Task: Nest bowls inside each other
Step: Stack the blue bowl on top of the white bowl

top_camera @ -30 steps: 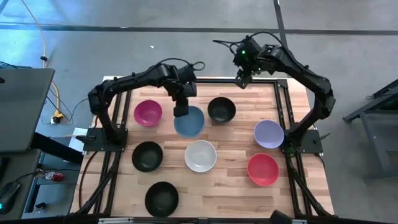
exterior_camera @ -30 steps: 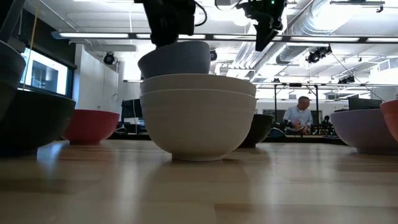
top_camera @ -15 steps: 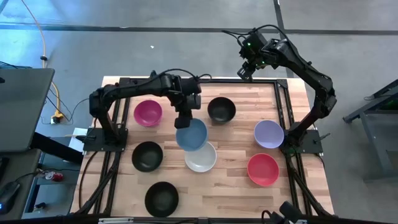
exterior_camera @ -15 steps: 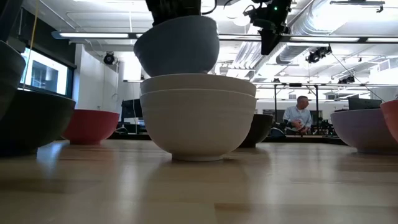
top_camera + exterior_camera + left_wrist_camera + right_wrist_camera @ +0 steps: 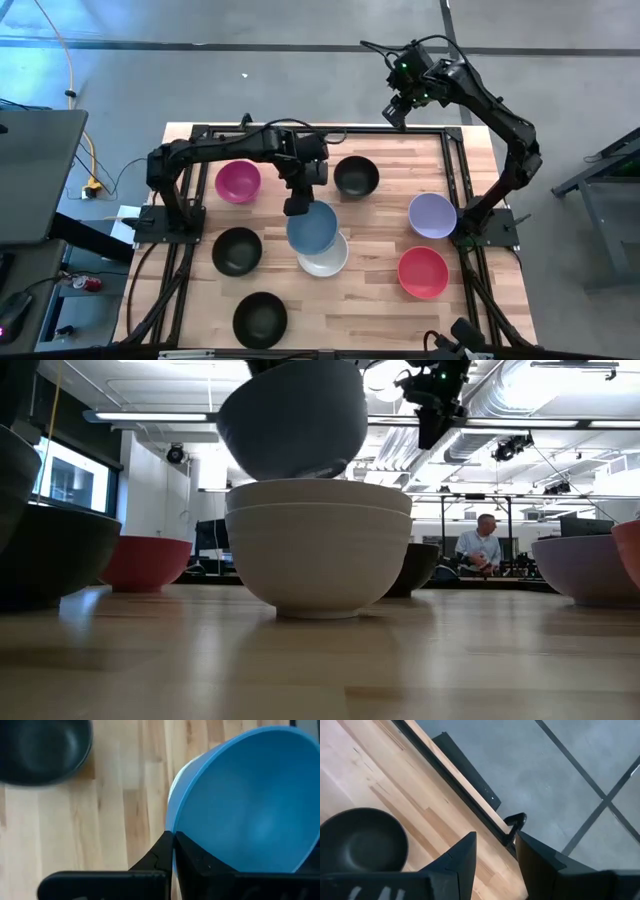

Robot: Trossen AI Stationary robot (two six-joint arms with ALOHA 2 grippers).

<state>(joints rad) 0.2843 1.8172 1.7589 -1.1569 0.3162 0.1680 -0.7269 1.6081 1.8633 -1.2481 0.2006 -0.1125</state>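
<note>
My left gripper [image 5: 296, 207] is shut on a blue bowl [image 5: 312, 227] and holds it tilted over the white bowl [image 5: 327, 260] at the table's middle. In the low view the blue bowl [image 5: 292, 420] hangs just above the white bowl [image 5: 318, 550], which shows two stacked rims. My right gripper [image 5: 393, 112] stands open and high over the table's far edge, holding nothing. To the left of its fingers [image 5: 495, 855] lies a black bowl [image 5: 362, 840]. My left gripper [image 5: 173, 834] pinches the blue bowl's rim [image 5: 172, 827] on the side toward the table's far left. One finger [image 5: 200, 862] is inside the bowl and one [image 5: 156, 856] is outside. The fingers slant down from above. The bowl is lifted clear and tilted.
A magenta bowl [image 5: 238, 181] and a black bowl [image 5: 356, 176] stand at the far side. Two more black bowls [image 5: 237, 250] [image 5: 260, 319] stand near left. A lavender bowl [image 5: 432, 214] and a red bowl [image 5: 423, 271] stand at the right. Metal frame rails edge the table.
My left gripper has carried the blue bowl toward the table's near edge and a little to the right, from between the magenta and far black bowls to over the white bowl. The bowl has stayed lifted and tilted.
</note>
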